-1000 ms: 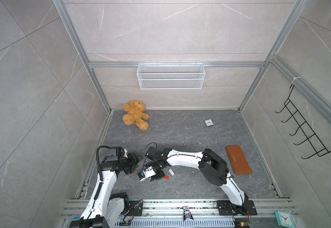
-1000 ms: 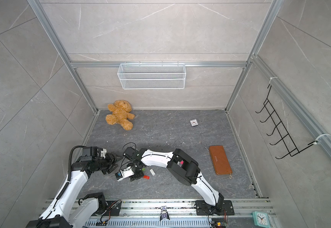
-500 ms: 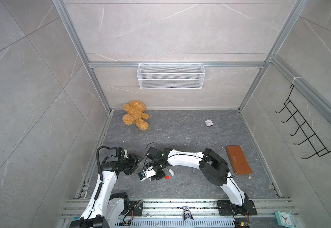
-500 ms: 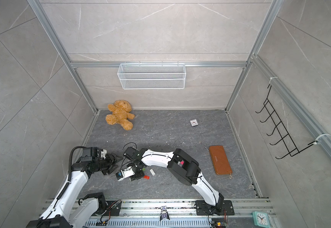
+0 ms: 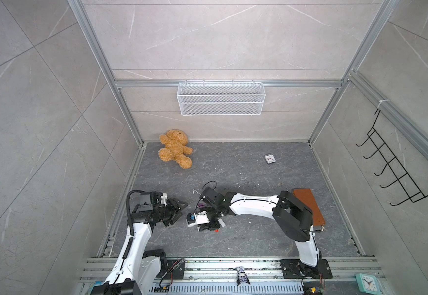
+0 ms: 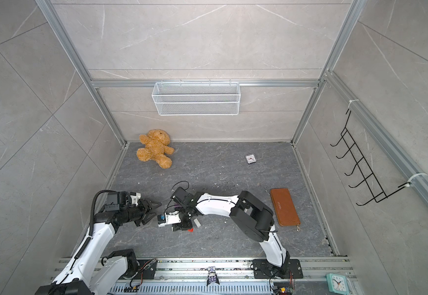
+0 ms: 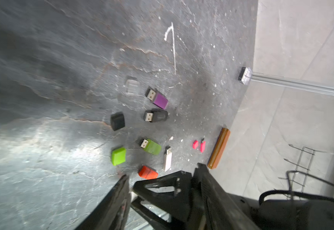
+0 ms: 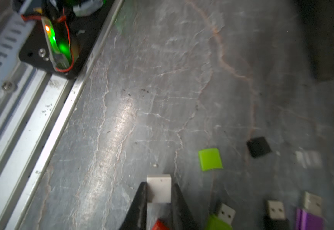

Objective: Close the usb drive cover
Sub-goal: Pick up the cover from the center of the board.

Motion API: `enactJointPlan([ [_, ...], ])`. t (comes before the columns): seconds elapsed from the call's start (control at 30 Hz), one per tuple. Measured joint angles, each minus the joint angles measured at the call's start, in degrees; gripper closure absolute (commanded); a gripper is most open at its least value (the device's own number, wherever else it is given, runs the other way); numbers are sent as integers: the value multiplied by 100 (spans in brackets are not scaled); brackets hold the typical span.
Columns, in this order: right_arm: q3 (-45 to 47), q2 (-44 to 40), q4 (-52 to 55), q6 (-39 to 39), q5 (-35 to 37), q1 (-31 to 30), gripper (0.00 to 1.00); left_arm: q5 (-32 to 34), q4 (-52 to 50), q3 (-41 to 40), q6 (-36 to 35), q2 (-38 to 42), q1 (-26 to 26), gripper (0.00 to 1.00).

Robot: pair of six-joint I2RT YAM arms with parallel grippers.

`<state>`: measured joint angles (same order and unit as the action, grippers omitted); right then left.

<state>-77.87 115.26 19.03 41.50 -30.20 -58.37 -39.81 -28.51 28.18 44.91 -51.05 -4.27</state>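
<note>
My right gripper (image 8: 158,191) is shut on a white usb drive cover (image 8: 159,186), held low over the dark floor; in both top views it (image 5: 209,226) (image 6: 179,227) points down at the front middle. The capless white usb drive (image 7: 167,159) lies among green (image 7: 151,147), black (image 7: 155,116) and purple (image 7: 158,99) drives, all with bare plugs. Loose green (image 8: 210,159), black (image 8: 259,147) and clear (image 7: 131,87) covers and a closed red (image 7: 147,172) drive lie beside them. My left gripper (image 5: 181,213) (image 7: 162,170) stands open and empty, just left of the right one.
A brown wallet (image 5: 307,207) lies at the right. A teddy bear (image 5: 174,152) and a small clock (image 5: 269,158) sit near the back wall, under a wire basket (image 5: 220,98). The aluminium rail (image 8: 32,139) runs along the front edge.
The right jaws have closed onto the white cover. The left jaws have narrowed a little. The right arm has visibly shifted.
</note>
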Motion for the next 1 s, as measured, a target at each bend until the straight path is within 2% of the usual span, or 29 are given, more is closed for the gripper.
enactJointPlan([
  [0.23,929,-780,-1217,-791,-291,632,82,-748,737,-365,302,70,74,52],
  [0.4,1152,-802,-1770,-1237,-479,737,82,-977,1193,-389,485,28,540,55],
  [0.6,1222,-813,-2299,-1609,-717,741,82,-1010,1611,-389,623,-304,970,61],
  [0.87,1390,-898,-2706,-1856,-848,782,82,-1005,1716,-389,636,-538,1147,64],
  [1.0,1427,-901,-2813,-1932,-870,796,82,-984,1729,-389,629,-549,1222,71],
])
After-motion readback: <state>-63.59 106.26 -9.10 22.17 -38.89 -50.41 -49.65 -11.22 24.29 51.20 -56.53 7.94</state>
